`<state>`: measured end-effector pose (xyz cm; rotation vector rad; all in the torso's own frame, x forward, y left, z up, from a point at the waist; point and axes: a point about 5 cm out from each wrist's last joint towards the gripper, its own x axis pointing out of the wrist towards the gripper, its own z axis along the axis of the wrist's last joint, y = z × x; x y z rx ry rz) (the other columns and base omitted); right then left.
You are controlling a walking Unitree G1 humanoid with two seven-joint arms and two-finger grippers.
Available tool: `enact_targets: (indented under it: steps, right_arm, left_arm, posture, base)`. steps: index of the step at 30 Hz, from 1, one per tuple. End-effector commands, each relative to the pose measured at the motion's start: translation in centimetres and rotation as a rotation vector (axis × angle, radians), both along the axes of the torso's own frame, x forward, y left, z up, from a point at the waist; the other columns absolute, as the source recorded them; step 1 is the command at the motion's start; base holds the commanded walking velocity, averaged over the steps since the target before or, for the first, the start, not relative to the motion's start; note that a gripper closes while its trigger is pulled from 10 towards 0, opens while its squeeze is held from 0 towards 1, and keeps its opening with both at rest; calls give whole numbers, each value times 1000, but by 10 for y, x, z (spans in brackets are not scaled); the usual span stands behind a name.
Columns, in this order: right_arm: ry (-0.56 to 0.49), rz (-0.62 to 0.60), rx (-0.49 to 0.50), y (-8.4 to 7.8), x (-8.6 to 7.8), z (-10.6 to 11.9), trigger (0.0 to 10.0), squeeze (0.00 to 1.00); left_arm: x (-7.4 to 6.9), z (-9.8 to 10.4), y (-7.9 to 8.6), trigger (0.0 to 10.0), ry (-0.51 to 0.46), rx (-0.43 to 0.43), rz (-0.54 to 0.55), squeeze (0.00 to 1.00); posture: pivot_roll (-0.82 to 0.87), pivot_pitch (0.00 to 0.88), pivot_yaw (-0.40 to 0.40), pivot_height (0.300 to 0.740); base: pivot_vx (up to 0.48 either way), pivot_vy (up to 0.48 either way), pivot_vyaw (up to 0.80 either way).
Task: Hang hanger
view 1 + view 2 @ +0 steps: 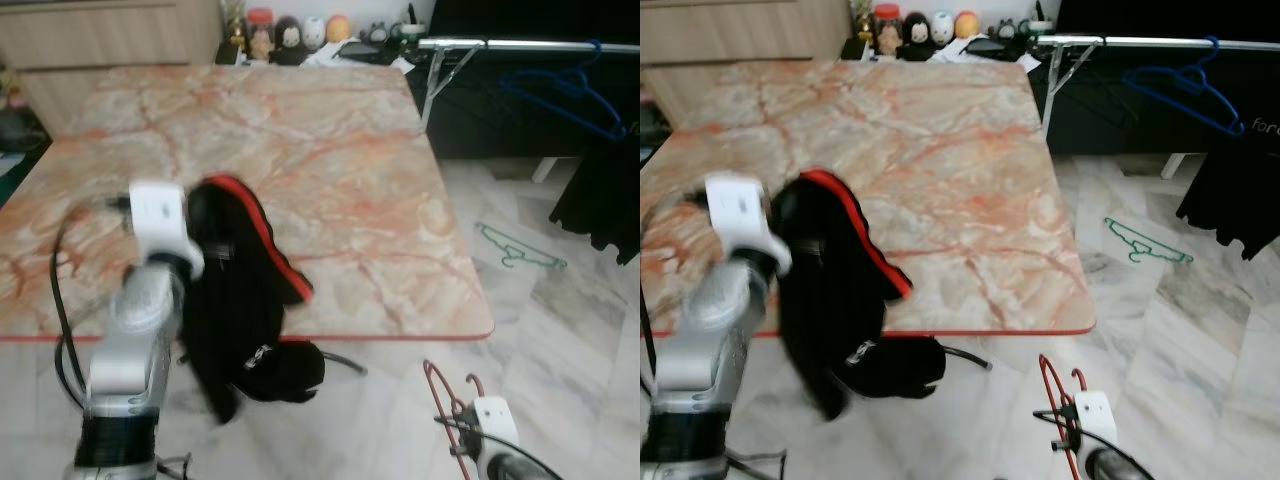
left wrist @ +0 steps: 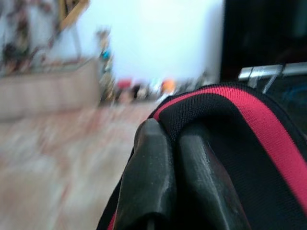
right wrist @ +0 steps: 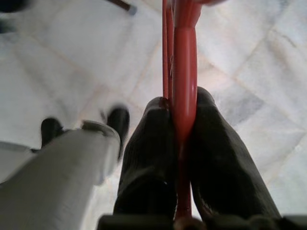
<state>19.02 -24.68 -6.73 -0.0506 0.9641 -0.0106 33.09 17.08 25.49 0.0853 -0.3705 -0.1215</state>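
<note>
both grippers gripping – garment and hanger
left gripper (image 2: 175, 139) is pinching the black garment (image 1: 240, 300) over the table (image 1: 380, 200); right gripper (image 3: 184, 103) is clamping the red hanger (image 3: 183, 57).

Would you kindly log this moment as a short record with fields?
left gripper: shut on black garment with red trim, held over the table edge
right gripper: shut on red hanger, over the floor at about table height
rail: right of table, blue hanger hanging on it
floor: green hanger lying flat
table's far edge: small figurines
</note>
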Motion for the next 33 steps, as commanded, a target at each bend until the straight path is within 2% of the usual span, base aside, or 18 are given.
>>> enact_targets:
  steps: [1,2,3,4,5,9,12,13,14,17,18,21,22,23,25,27,31,33]
  right_arm:
    - [8,-8,-11,-5,-1,1,10000,0]
    - [8,-8,-11,-5,-1,1,10000,0]
    - [9,-5,-12,-5,-1,1,10000,0]
    - [13,4,-15,-5,-1,1,10000,0]
    - [14,6,-16,-5,-1,1,10000,0]
    - [16,6,-15,-5,-1,1,10000,0]
    - [23,14,-18,-5,-1,1,10000,0]
    - [23,14,-18,-5,-1,1,10000,0]
    - [27,17,-20,-6,-2,1,10000,0]
    - [33,24,-22,-6,-2,1,10000,0]
    - [33,24,-22,-6,-2,1,10000,0]
    - [39,38,-23,-6,-2,1,10000,0]
    - [39,38,-23,-6,-2,1,10000,0]
    - [39,46,-23,-6,-2,1,10000,0]
    - [39,46,-23,-6,-2,1,10000,0]
    - [40,53,-23,-6,-2,1,10000,0]
    - [42,52,-25,-6,-2,1,10000,0]
    - [46,56,-27,-6,-2,1,10000,0]
  left_arm:
    - [5,27,-3,10000,-103,18,-31,0]
    - [5,27,-3,10000,-103,18,-31,0]
    - [10,38,-5,10000,-129,27,-37,0]
    - [20,64,-11,10000,-184,29,-47,0]
    - [22,74,-15,10000,-205,22,-54,0]
    - [21,80,-23,10000,-214,-15,-101,0]
    - [12,44,-25,10000,-109,-14,-132,0]
    - [12,44,-25,10000,-109,-14,-132,0]
    - [3,21,-22,10000,-31,-27,-132,0]
    - [-8,-1,-22,10000,49,-36,-144,0]
    - [-8,-1,-22,10000,49,-36,-144,0]
    - [-19,-29,-25,10000,182,17,-203,0]
    - [-19,-29,-25,10000,182,17,-203,0]
    - [-25,-44,-28,10000,251,40,-237,0]
    - [-25,-44,-28,10000,251,40,-237,0]
    - [-35,-62,-31,10000,332,79,-269,0]
    - [-44,-71,-34,10000,380,75,-273,0]
    - [-58,-86,-38,10000,440,103,-268,0]
  posture:
    - [15,50,-26,740]
    - [15,50,-26,740]
    - [15,49,-26,740]
    - [19,46,-26,740]
    - [19,46,-26,740]
    - [19,46,-26,740]
    - [21,56,-25,740]
    - [21,56,-25,740]
    - [22,67,-28,740]
    - [29,72,-31,740]
    - [29,72,-31,740]
    - [33,78,-33,740]
    - [33,78,-33,740]
    - [33,78,-33,740]
    - [33,78,-33,740]
    - [28,82,-29,740]
    - [28,82,-29,740]
    - [28,84,-26,740]
  base:
    - [439,0,0]
    - [439,0,0]
    - [439,0,0]
    - [394,0,0]
    - [285,0,0]
    - [0,0,0]
    - [0,0,0]
    - [0,0,0]
    - [0,0,0]
    - [0,0,0]
    - [0,0,0]
    - [0,0,0]
    - [0,0,0]
    - [0,0,0]
    - [0,0,0]
    - [0,0,0]
    - [0,0,0]
    - [0,0,0]
